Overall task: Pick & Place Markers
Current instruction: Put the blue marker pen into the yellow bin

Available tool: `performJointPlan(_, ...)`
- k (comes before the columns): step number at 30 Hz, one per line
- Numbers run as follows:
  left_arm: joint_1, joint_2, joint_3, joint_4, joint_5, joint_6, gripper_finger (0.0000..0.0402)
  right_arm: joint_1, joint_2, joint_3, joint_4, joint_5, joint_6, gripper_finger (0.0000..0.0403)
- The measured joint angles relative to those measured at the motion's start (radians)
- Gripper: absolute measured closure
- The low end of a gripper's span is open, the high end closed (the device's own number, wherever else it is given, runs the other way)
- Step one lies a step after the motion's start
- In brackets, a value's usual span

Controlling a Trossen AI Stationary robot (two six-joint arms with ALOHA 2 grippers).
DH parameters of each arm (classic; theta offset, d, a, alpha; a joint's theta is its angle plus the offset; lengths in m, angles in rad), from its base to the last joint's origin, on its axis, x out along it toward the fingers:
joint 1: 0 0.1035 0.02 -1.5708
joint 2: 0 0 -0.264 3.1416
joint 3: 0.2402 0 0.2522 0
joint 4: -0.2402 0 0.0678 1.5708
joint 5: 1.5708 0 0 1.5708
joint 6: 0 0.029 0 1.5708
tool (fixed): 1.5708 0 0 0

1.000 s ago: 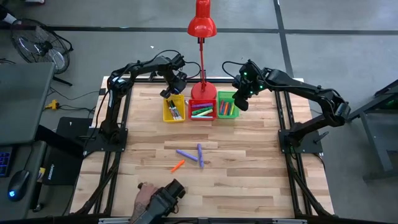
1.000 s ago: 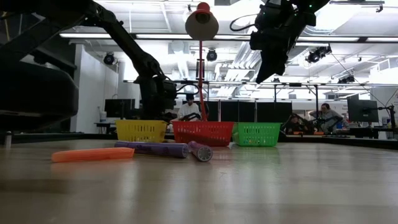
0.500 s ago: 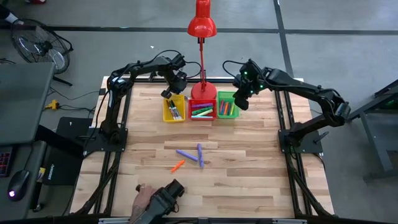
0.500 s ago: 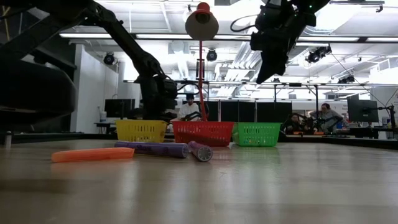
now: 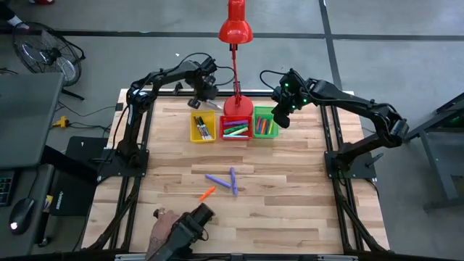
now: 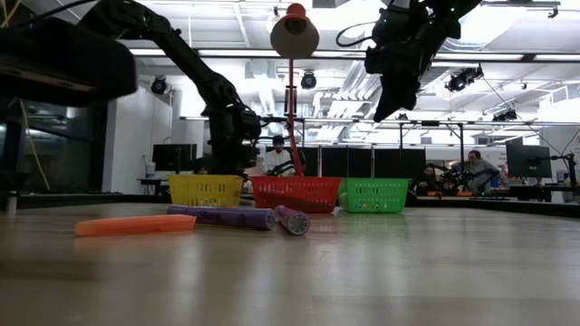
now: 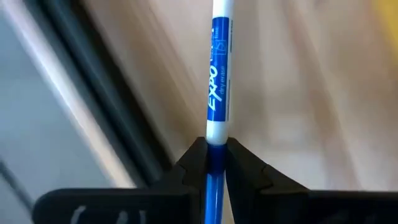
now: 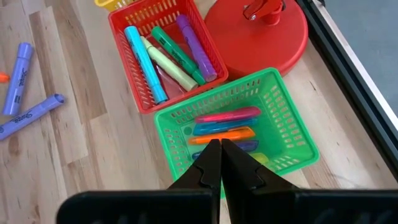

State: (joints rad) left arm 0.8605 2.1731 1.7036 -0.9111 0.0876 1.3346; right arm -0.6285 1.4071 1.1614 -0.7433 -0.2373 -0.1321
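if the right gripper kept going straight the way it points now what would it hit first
Most likely the markers lying in the green bin: the shut right gripper points down into it, just above the orange marker. How far above is unclear.

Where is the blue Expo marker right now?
The blue Expo marker is clamped in the left gripper, which the high view shows low over the table's far edge, just behind the yellow bin.
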Motion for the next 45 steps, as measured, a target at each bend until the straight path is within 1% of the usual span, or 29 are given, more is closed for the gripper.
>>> performJointPlan(1,0.004,-0.005,0.002,-0.010,-0.017,-0.002,0.0369,0.000,0.000,0.000,0.000,0.000,0.000,0.0403)
performJointPlan(8,0.030,-0.076,0.004,-0.086,-0.020,-0.021,0.0369,0.000,0.000,0.000,-0.014,0.003,0.001,0.0403)
performJointPlan(20,0.036,-0.254,0.005,-0.178,-0.028,-0.014,0.0369,0.000,0.000,0.000,-0.021,0.004,-0.002,0.0403)
performJointPlan(26,0.027,-0.332,0.005,-0.244,-0.028,-0.012,0.0369,0.000,-0.001,0.000,-0.090,0.064,-0.028,0.0403)
performJointPlan(28,0.012,-0.352,0.005,-0.275,-0.015,-0.008,0.0369,0.000,-0.007,0.000,-0.114,0.083,-0.041,0.0403)
performJointPlan(32,-0.042,-0.378,0.005,-0.328,-0.044,0.059,0.0369,-0.015,-0.030,0.000,-0.132,0.085,-0.067,0.0403)
performJointPlan(37,-0.121,-0.386,0.004,-0.319,-0.048,0.083,0.0369,-0.061,-0.057,0.000,-0.145,0.086,-0.079,0.0403)
performJointPlan(41,-0.190,-0.386,0.004,-0.323,-0.075,0.123,0.0369,-0.095,-0.073,0.000,-0.158,0.073,-0.098,0.0403)
performJointPlan(45,-0.239,-0.385,0.004,-0.340,-0.094,0.132,0.0369,-0.111,-0.090,0.000,-0.163,0.072,-0.115,0.0403)
